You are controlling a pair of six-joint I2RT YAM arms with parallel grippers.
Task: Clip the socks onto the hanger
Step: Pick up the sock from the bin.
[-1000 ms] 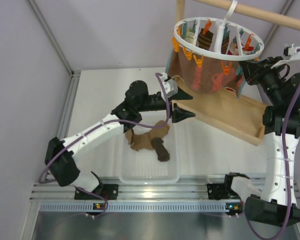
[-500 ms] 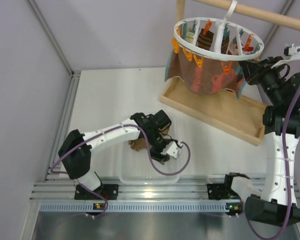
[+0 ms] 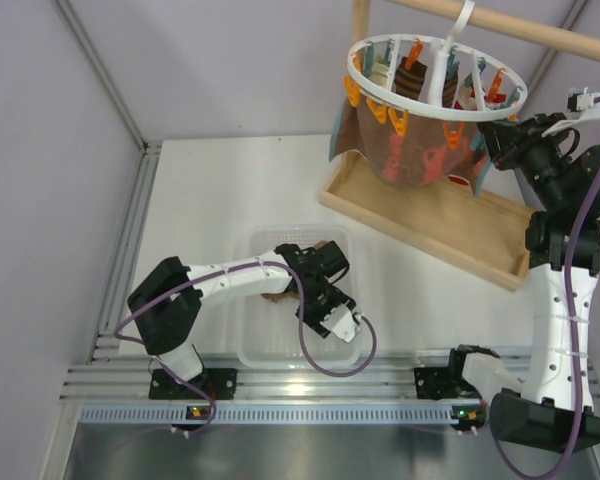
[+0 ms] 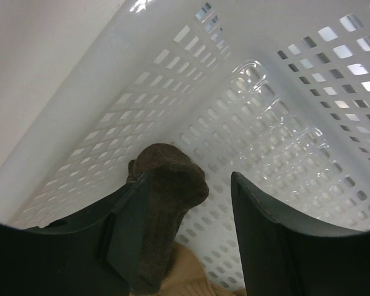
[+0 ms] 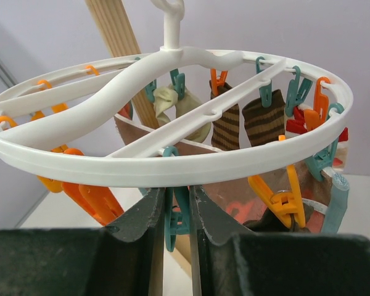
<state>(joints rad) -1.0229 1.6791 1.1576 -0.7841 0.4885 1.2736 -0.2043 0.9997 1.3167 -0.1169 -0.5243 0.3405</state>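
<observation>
In the left wrist view, a dark brown sock [image 4: 169,185] lies against my left finger [image 4: 120,237], over a tan sock [image 4: 185,283]. My left gripper [image 4: 188,213] is open down in the white basket [image 4: 265,123]; a gap remains between the sock and the right finger. From above, the left gripper [image 3: 318,297] hides most of the socks, and only a tan bit [image 3: 275,296] shows. The white ring hanger [image 3: 420,108] hangs at the back right. My right gripper [image 5: 177,197] is shut on a teal peg [image 5: 179,216] under the hanger's rim [image 5: 172,163].
Striped brown socks [image 5: 262,120] and a pale one [image 5: 179,111] hang from pegs on the far side. A reddish printed cloth [image 3: 410,150] hangs below the ring, over a wooden tray [image 3: 430,225]. A wooden rod [image 3: 510,25] carries the hanger. The basket [image 3: 280,350] sits near the table's front edge.
My left arm swung from beside the hanger down into the basket, and its jaws narrowed around the dark brown sock. The right arm has stayed still on its peg.
</observation>
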